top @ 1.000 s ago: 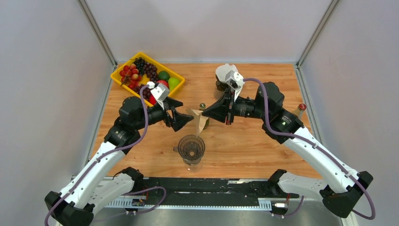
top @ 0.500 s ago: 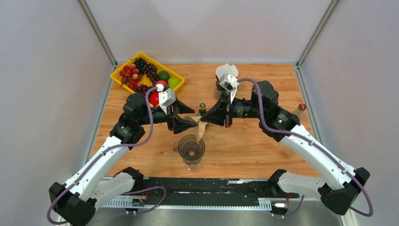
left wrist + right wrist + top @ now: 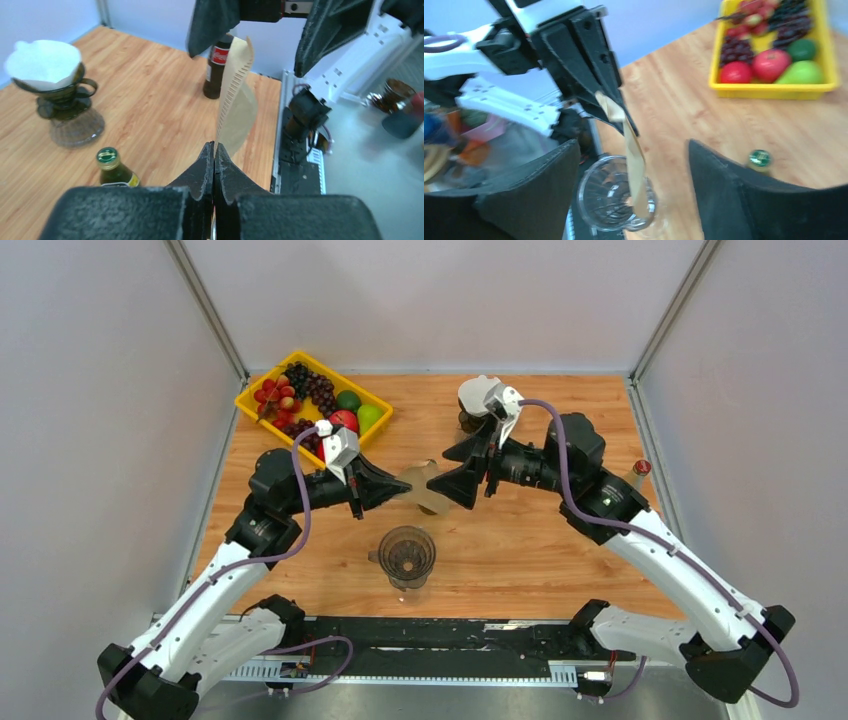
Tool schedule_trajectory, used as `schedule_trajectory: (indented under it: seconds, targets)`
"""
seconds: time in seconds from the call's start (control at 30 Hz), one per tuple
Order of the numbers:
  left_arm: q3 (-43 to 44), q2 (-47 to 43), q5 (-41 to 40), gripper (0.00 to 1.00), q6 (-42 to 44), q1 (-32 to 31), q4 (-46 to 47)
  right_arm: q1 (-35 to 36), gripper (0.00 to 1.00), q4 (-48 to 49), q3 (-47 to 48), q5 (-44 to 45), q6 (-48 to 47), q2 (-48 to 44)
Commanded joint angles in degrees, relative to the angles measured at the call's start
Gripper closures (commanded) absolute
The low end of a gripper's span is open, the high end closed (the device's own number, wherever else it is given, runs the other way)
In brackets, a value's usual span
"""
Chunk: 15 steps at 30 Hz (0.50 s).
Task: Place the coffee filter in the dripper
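Note:
The brown paper coffee filter (image 3: 427, 492) hangs in the air between both arms, above and behind the clear glass dripper (image 3: 406, 556). My left gripper (image 3: 403, 490) is shut on the filter's edge; in the left wrist view the filter (image 3: 235, 100) stands up from the closed jaws (image 3: 214, 146). My right gripper (image 3: 449, 472) is open, its fingers either side of the filter and apart from it. In the right wrist view the filter (image 3: 634, 165) dangles between my open fingers (image 3: 633, 145) over the dripper (image 3: 614, 200).
A yellow tray (image 3: 262, 412) of fruit sits back left. A dark dripper with a white filter (image 3: 480, 400) stands at the back centre. A green-capped bottle (image 3: 430, 466) stands behind the filter, and a red-capped bottle (image 3: 640, 472) stands at the right edge.
The left gripper closed on the filter and the right gripper opened off it. The filter swung from hanging upright near the dripper to a higher, flatter position.

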Motion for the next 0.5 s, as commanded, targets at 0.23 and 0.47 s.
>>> schedule_trajectory:
  seconds: [0.23,0.47]
  targets:
    - [-2.40,-2.57,-8.88,1.00,-9.36,-0.03,3.30,-0.25,0.00,0.97,-8.10,30.09,-0.64,-10.39]
    - [-2.88,-1.51,-7.54,1.00,-9.34,-0.08,4.45,-0.25,0.00,0.81,-12.21,29.68,-2.60,-10.12]
